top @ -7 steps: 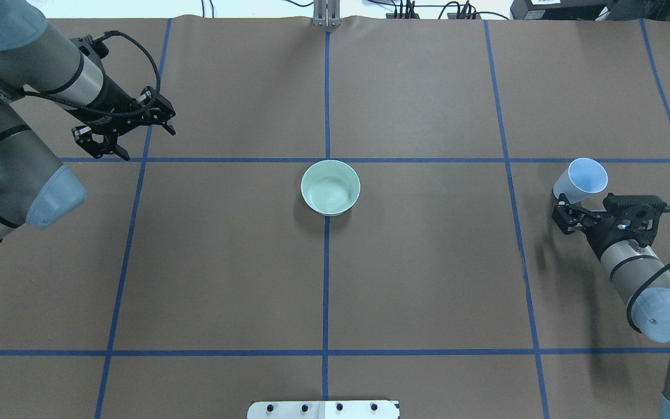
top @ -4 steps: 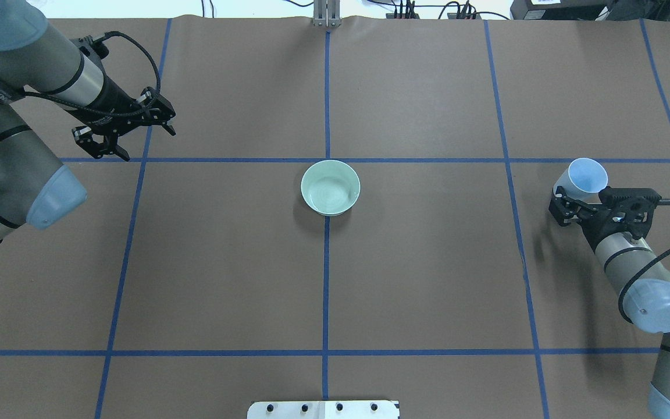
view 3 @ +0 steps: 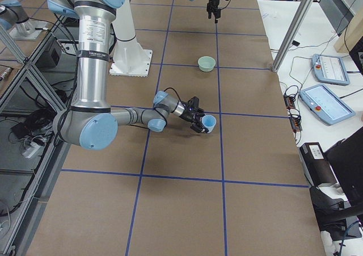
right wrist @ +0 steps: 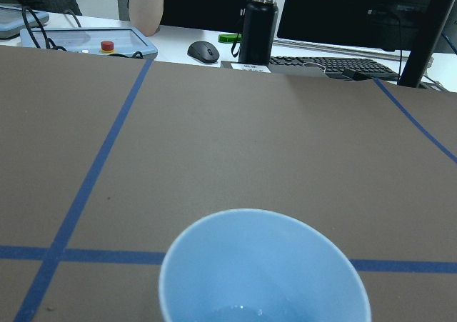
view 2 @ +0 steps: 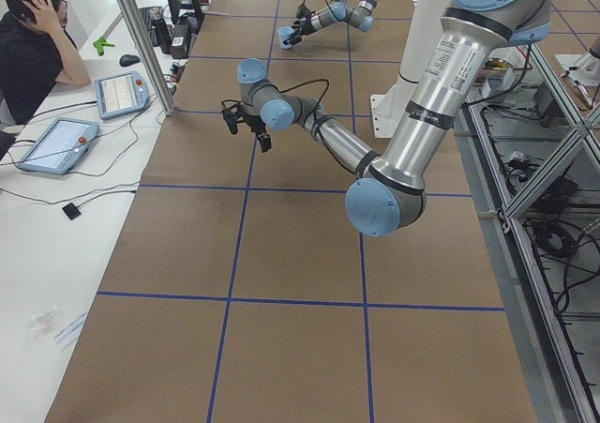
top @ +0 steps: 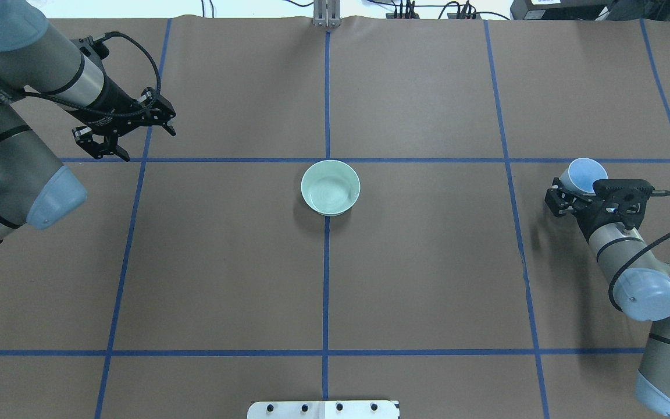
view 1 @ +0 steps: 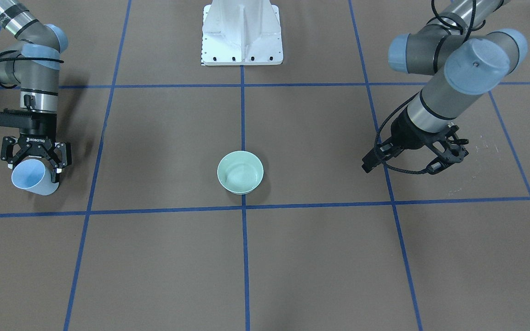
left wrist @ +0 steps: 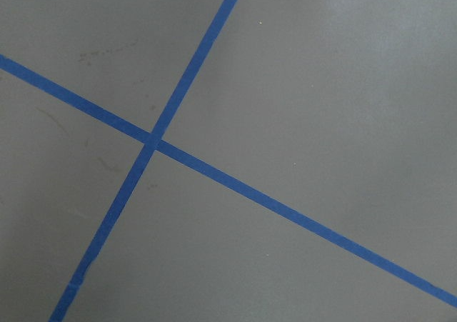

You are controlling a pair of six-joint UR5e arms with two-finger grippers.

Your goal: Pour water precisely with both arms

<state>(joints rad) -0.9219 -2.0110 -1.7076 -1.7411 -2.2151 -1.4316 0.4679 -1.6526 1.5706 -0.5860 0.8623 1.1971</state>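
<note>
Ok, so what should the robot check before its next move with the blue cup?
1. Water in the blue cup: ok, a little water glints at the bottom.
2. Cup's mouth facing up: ok.
3. Right claw around the cup: ok, it sits on both sides of it.
4. Right claw squeezing the cup tight: cannot tell.
5. Green bowl upright, ready to catch water: ok.
6. Left claw out of the way: ok, it is open, holds nothing and is far from the bowl.
</note>
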